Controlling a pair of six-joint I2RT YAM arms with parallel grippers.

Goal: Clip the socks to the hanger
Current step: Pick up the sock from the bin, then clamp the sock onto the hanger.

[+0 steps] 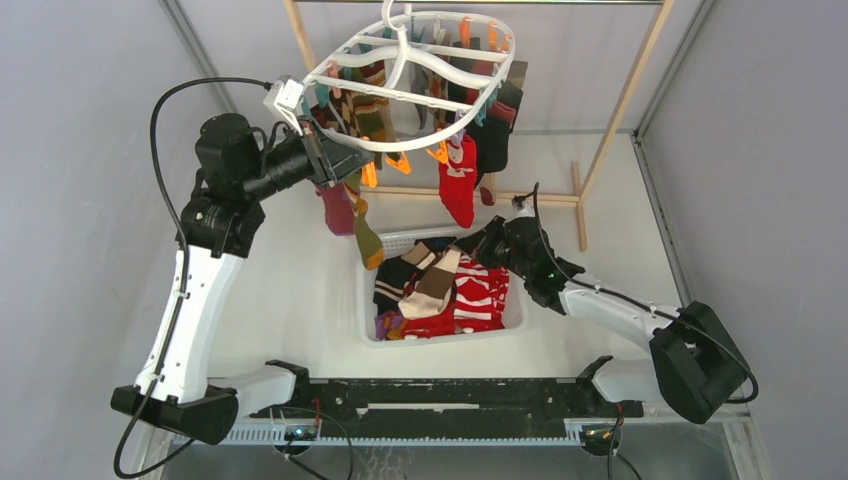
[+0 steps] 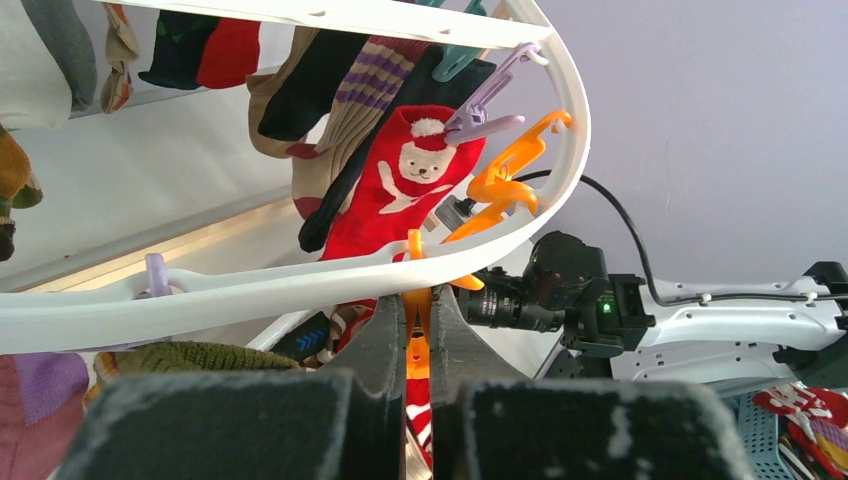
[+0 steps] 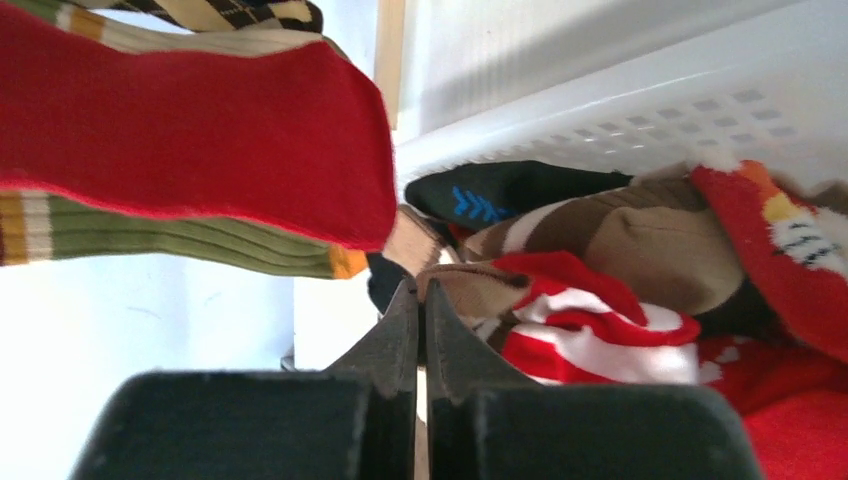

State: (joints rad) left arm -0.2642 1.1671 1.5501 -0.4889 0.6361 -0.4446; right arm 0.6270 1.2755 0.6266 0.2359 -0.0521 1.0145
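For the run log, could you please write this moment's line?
left gripper: shut on orange clip | right gripper: shut on tan sock | basket: holds socks

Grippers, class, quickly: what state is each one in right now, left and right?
Left gripper: closed on an orange clip at the hanger rim.
Right gripper: closed over the socks in the basket; whether it pinches one cannot be told.

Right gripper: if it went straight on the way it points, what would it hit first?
Most likely the tan sock cuff right at the right gripper's tips, inside the white basket. It may be touching it now; depth is unclear.
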